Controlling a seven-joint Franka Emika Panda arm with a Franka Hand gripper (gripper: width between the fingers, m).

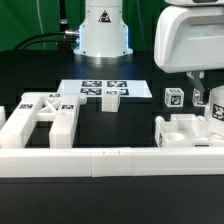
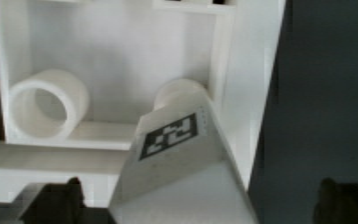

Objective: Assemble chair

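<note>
My gripper [image 1: 204, 97] hangs over the white chair parts at the exterior view's right. In the wrist view its two dark fingertips [image 2: 51, 202] stand wide apart, and the gripper [image 2: 197, 205] is open. A slim white tagged piece [image 2: 172, 140] rises between them and touches neither. It also shows in the exterior view [image 1: 215, 112]. Below it lies a boxy white panel part [image 1: 185, 130] with walls and two round sockets [image 2: 43, 105]. A cross-braced frame [image 1: 40, 118] lies at the exterior view's left. A small leg [image 1: 111, 98] and a tagged cube [image 1: 173, 97] stand apart.
The marker board [image 1: 88, 90] lies in the middle behind the small leg. A long low white rail [image 1: 110, 160] runs along the front. The robot base [image 1: 103, 30] stands at the back with black cables beside it.
</note>
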